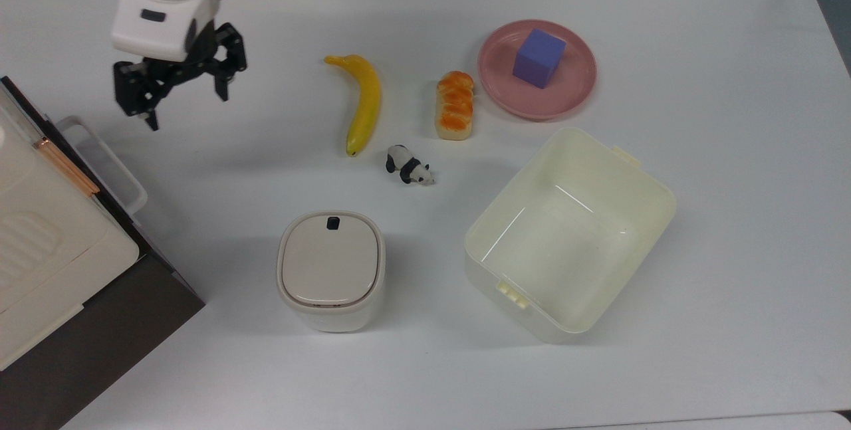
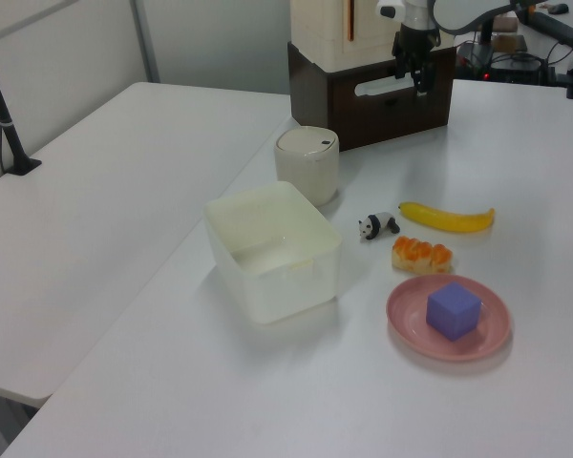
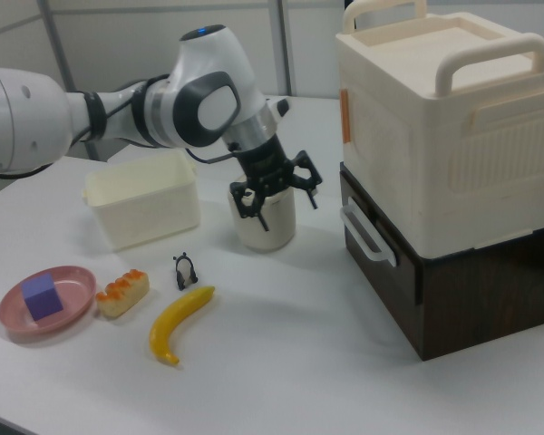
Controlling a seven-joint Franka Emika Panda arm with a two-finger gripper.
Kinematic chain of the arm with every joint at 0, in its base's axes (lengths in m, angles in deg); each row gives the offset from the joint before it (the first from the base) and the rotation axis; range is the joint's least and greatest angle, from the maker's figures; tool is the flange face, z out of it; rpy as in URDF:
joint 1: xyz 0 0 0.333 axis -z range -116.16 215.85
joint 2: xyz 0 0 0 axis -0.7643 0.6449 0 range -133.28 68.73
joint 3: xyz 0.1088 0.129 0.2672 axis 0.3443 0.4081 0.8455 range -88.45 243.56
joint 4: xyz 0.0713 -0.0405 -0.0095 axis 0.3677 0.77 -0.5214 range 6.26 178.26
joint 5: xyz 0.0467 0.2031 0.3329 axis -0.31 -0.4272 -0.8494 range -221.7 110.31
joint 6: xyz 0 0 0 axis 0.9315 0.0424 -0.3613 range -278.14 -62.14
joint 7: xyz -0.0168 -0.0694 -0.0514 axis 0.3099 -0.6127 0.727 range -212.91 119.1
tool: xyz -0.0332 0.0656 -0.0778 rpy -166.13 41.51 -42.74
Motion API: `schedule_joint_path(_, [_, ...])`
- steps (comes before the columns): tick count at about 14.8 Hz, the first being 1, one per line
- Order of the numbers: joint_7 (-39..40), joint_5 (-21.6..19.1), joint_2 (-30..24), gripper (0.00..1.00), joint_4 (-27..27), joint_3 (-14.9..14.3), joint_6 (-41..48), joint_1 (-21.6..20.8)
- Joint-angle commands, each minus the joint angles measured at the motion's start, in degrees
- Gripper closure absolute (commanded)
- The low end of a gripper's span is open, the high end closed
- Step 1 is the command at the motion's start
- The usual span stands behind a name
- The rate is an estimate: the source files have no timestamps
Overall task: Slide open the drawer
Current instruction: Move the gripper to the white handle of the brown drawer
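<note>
Top view, left to right: the drawer (image 1: 80, 171) sits closed at the table's (image 1: 425, 363) left edge, in a dark cabinet under a cream box (image 1: 40, 230). Its white loop handle (image 1: 106, 164) runs diagonally and faces the table centre. The hand (image 1: 183, 99) hovers just beside the handle's far end, fingers spread, gripping nothing. The banana (image 1: 362, 101) lies further right.
</note>
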Motion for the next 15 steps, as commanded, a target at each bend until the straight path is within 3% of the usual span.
schedule_joint_path(1, [1.4, 1.2, 1.3, 0.00, 0.1, 0.1, -6.1, 1.8])
schedule_joint_path(4, [1.3, 2.1, 3.0, 0.00, 0.0, 0.0, -10.1, 3.3])
schedule_joint_path(9, [1.5, 4.2, 5.1, 0.15, -0.5, -1.1, -13.3, 4.3])
schedule_joint_path(12, [2.1, 6.1, 6.9, 0.17, -0.9, -2.1, -15.6, 4.2])
schedule_joint_path(15, [5.3, 6.2, 7.2, 0.30, -0.9, -2.9, -16.2, 4.2])
